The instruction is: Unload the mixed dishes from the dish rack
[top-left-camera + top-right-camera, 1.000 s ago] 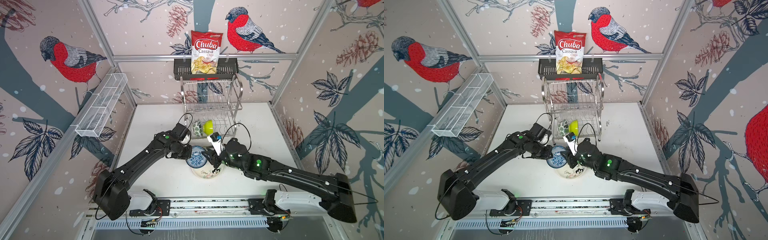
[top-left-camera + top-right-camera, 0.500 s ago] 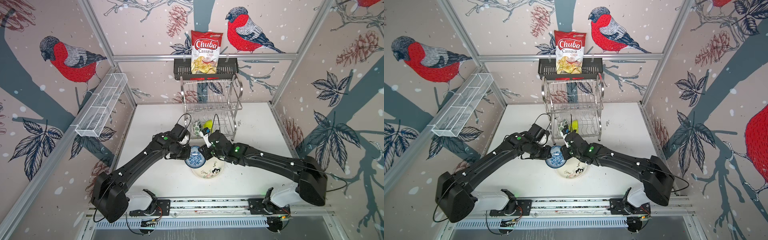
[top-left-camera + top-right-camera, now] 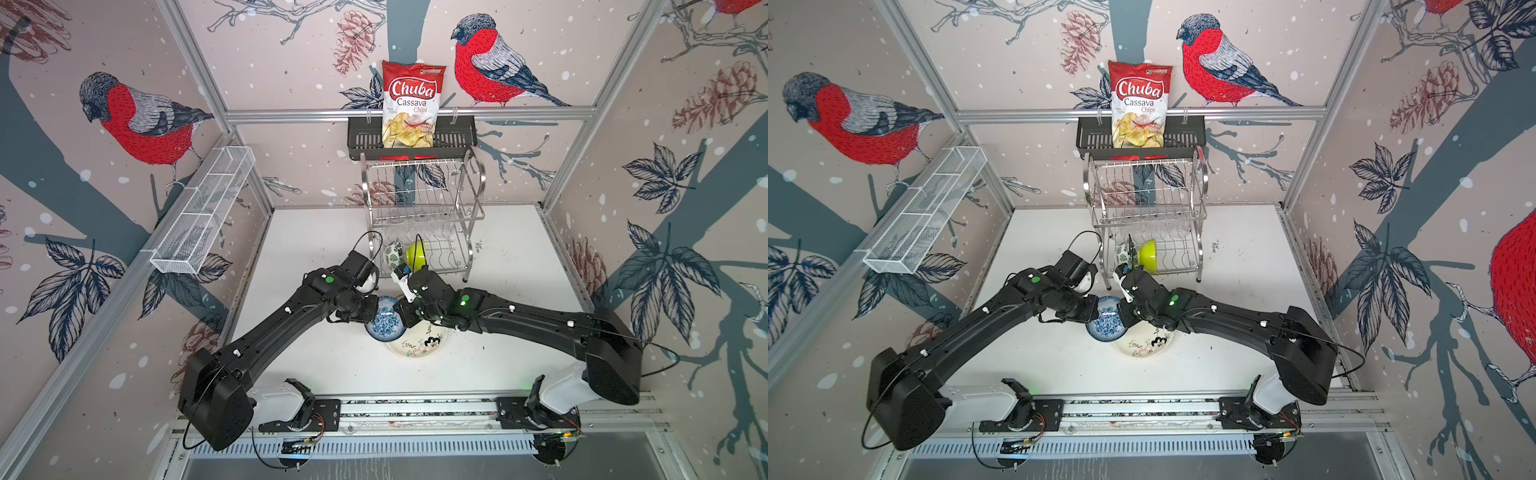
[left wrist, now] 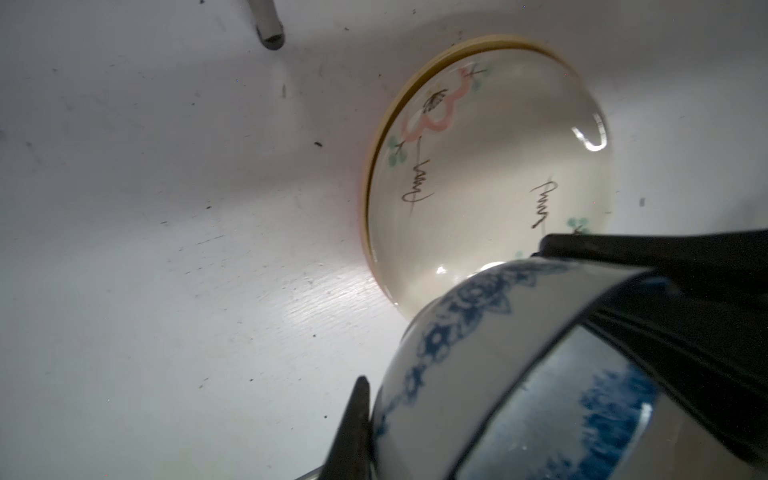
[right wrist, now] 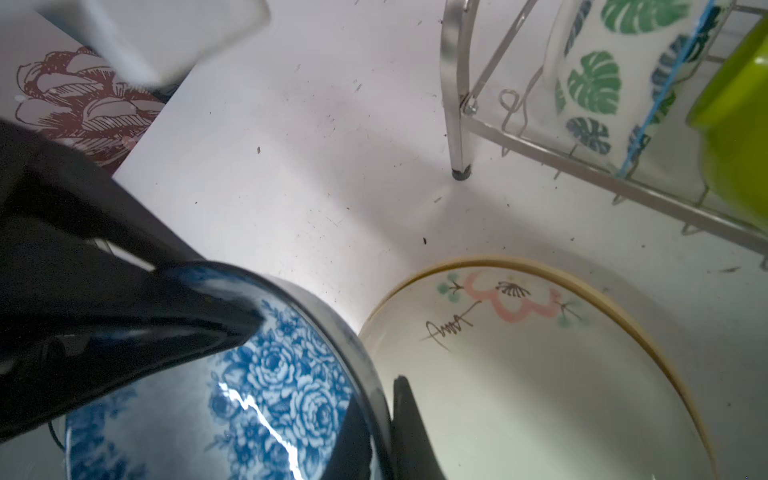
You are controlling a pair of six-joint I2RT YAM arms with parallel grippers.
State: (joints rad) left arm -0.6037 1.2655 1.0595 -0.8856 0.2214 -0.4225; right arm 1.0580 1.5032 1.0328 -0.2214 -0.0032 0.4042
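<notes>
In a top view the right gripper [image 3: 404, 319], at three o'clock, pinches the blue-patterned bowl [image 3: 384, 327] by its rim; whether the left gripper [image 3: 371, 312], at nine o'clock, grips it I cannot tell.

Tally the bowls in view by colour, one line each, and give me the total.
blue-patterned bowl: 1
green-leaf bowl: 1
lime green bowl: 1
Total: 3
</notes>
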